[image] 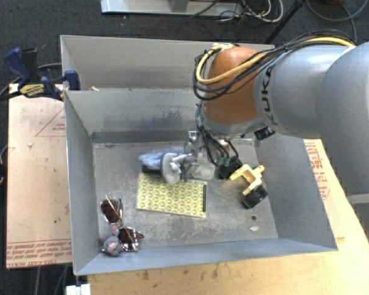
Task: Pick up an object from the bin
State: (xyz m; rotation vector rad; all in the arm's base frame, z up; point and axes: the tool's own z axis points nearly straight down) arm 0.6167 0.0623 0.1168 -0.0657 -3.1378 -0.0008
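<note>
One gripper (190, 160) hangs near the bin's (80, 165) centre, a grey-white lump (170, 168) just beside it at nine o'clock, a patterned card (172, 198) at six; whether it grips cannot be told.

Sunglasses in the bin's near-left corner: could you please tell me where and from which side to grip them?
Probably the thin bridge between the two reddish lenses of the sunglasses, from straight above: they seem to lie flat on the floor, and the bin's left wall stands close, crowding a sideways approach.
</note>
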